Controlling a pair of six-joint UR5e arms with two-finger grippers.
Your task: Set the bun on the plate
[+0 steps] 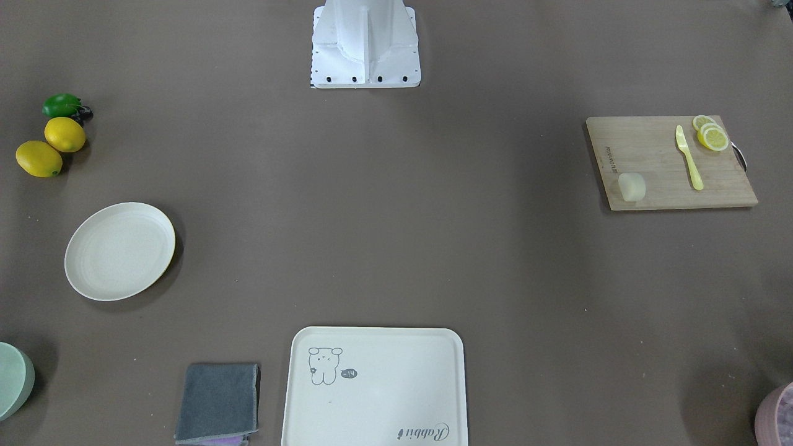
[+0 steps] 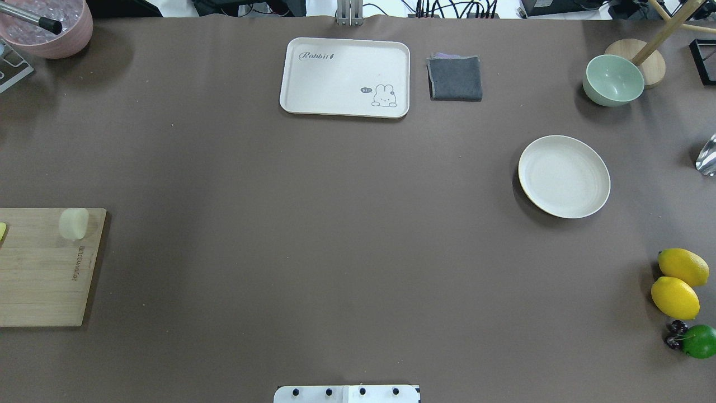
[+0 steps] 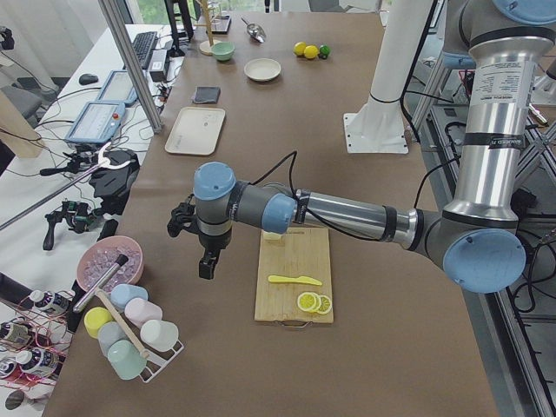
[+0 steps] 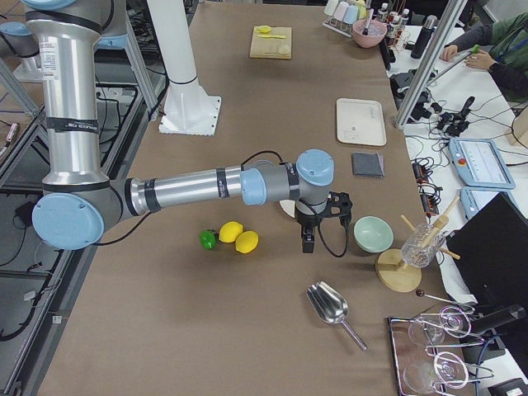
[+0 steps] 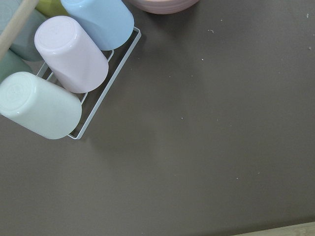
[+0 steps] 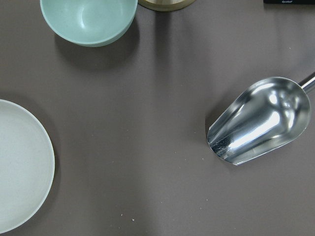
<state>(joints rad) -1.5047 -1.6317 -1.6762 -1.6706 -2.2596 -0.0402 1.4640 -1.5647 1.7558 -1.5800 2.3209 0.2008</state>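
Overhead exterior: bun [image 2: 74, 223] sits on the wooden cutting board [image 2: 45, 268] at the robot's far left, on the board's corner toward the table centre and the operators' side. Plate [image 2: 564, 176] is on the robot's right side, flat on the brown table [image 2: 335, 224], well apart from the bun.

Exterior front-facing: same board also carries a yellow plastic knife [image 1: 689, 157] and lemon slices [image 1: 711, 135], both apart from the bun. Two whole lemons [image 1: 64, 134] and a green fruit [image 1: 62, 105] are grouped near the plate's side. Cream rabbit tray [image 1: 372, 384] and folded grey cloth [image 1: 217, 401] lie along the operators' edge.

Exterior left: left gripper [image 3: 208, 261] hangs pointing down over bare table just beside the board, near the pink bowl [image 3: 109, 261] and the cup rack [image 3: 130, 334]. Can't tell how wide its jaws stand, nothing seen in them.

Exterior right: right gripper [image 4: 308, 241] hangs pointing down between the plate and the green bowl [image 4: 373, 233], metal scoop [image 4: 328, 304] nearby. Jaw opening can't be told here either.
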